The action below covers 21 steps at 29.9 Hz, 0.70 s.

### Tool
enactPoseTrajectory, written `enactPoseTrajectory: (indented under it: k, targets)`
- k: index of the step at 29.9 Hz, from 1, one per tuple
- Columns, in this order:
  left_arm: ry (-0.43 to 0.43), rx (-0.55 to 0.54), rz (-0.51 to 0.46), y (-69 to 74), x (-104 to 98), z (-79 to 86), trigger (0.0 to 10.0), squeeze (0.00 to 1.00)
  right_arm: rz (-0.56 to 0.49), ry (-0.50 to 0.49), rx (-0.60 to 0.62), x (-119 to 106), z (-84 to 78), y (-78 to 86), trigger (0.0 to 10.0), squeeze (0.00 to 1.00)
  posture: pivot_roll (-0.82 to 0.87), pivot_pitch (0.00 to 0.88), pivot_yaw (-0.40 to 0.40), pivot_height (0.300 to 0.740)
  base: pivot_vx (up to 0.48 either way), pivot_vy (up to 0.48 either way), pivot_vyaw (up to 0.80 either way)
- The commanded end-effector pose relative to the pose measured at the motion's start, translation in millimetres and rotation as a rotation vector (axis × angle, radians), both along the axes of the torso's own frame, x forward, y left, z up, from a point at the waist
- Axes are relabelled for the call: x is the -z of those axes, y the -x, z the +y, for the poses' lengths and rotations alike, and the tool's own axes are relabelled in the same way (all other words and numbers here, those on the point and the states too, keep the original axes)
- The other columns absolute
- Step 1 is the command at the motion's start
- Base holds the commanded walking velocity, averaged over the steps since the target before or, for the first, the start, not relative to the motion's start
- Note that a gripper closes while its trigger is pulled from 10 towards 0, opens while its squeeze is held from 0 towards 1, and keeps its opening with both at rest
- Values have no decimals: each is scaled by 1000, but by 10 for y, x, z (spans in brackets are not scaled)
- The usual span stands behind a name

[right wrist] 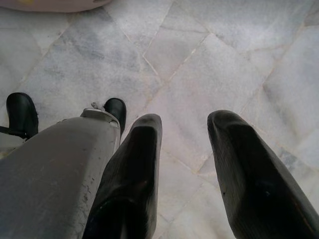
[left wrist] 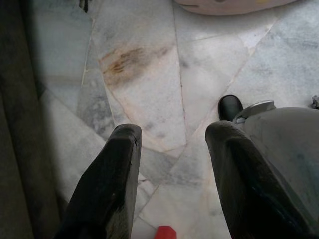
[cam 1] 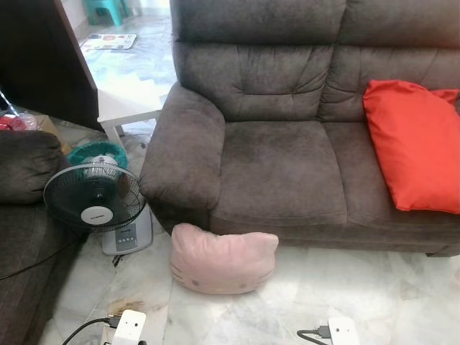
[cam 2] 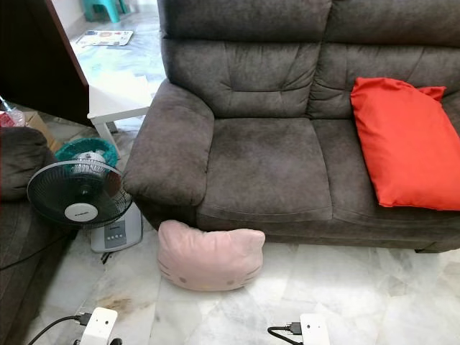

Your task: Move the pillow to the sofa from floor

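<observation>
A pink cat-face pillow (cam 1: 223, 262) lies on the marble floor, leaning against the front of the dark brown sofa (cam 1: 277, 169) below its left armrest. The pillow's edge also peeks in as the pink pillow (left wrist: 229, 5) and pink pillow (right wrist: 50, 4) in the wrist views. My left gripper (left wrist: 172, 137) hangs over bare floor, open, with nothing between its black fingers (left wrist: 112, 174). My right gripper (right wrist: 185, 124) is open too, above the tiles and short of the pillow. The white wrist ends (cam 1: 129, 327) show at the bottom of the eye views.
A red cushion (cam 1: 417, 144) rests on the sofa's right seat. A black standing fan (cam 1: 95, 198) stands left of the pillow, beside another dark sofa arm (cam 1: 25, 165). A white table (cam 1: 126, 100) is behind. Cables (cam 1: 83, 330) trail on the floor.
</observation>
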<state>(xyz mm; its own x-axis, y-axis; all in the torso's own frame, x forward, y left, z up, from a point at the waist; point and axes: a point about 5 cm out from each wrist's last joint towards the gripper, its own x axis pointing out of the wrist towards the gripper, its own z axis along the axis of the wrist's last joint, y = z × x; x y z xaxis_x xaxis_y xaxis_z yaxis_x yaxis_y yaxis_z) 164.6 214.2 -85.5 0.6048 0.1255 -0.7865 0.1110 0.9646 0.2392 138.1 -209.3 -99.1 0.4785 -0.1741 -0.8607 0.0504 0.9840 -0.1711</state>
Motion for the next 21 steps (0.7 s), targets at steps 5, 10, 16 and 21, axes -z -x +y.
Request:
enactPoseTrajectory:
  k: [5, 10, 16, 21]
  targets:
    - [9, -29, 12, 45, 18, 17, 10000, 0, 9, -13, -5, 14, 0, 42, 10000, 0, 144, 82, -15, 740, 102, 0, 0]
    - [9, -30, 9, 47, 18, 13, 10000, 0, 8, -16, -7, 14, 4, 39, 10000, 0, 142, 85, -14, 740, 301, 0, 0]
    - [10, -30, 10, 47, 20, 11, 10000, 0, 4, -28, -6, 14, 11, 37, 10000, 0, 141, 86, -14, 740, 329, 0, 0]
    - [10, -29, 9, 45, 19, 8, 10000, 0, 4, -30, -9, 13, 12, 36, 10000, 0, 142, 87, -15, 740, 338, 0, 0]
